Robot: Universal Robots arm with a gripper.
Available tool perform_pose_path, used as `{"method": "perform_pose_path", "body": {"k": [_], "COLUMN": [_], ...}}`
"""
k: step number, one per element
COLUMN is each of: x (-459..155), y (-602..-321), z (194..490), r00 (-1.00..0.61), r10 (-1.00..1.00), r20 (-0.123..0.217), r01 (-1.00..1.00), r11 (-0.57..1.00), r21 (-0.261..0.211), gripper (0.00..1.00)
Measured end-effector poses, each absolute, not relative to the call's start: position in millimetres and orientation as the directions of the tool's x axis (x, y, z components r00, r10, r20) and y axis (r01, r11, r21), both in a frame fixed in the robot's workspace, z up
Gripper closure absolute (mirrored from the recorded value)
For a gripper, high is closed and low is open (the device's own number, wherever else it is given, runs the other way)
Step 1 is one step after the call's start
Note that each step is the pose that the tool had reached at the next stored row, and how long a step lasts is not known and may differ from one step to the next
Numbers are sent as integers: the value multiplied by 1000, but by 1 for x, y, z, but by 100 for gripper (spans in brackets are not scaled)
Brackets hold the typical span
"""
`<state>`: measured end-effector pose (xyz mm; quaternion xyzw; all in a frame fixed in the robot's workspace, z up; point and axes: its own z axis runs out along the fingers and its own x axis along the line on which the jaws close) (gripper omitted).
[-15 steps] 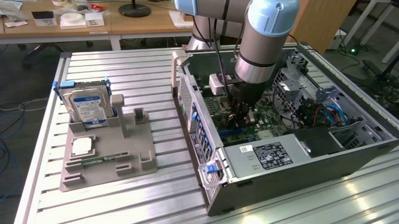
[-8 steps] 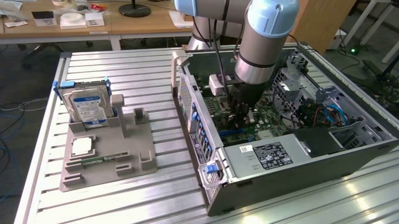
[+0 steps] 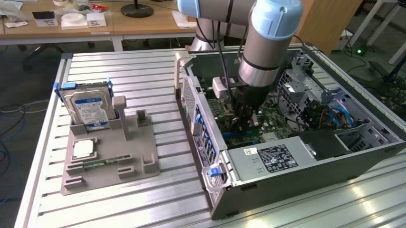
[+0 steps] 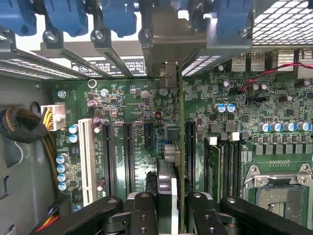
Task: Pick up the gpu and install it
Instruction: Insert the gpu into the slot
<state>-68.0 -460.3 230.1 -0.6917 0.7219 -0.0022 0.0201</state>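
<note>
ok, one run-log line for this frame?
phase: install | gripper: inside open computer case, jaws shut on thin dark-green gpu card | card: edge-on over green motherboard slots | silver hard drive: in grey holder

A grey holder tray lies on the slatted metal table, towards the exterior view's left. In its back slot a silver hard drive with a blue label stands upright, and a small square processor chip lies flat in front of it. A narrow green memory stick lies flat just beside the chip, nearer to the front of the tray. The open computer case stands on the table at the exterior view's right, with a grey power supply in its near corner. Inside, the green motherboard carries black expansion slots and one white slot. Behind the table is a wooden desk.
</note>
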Motion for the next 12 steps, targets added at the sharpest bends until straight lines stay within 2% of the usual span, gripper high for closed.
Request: {"method": "perform_pose_path", "body": {"k": [12], "x": [-68], "y": [-460], "z": [225], "r00": [-42], "r10": [-999], "r20": [-26], "r01": [-999], "r11": [43], "r21": [-31], "gripper": [72]}}
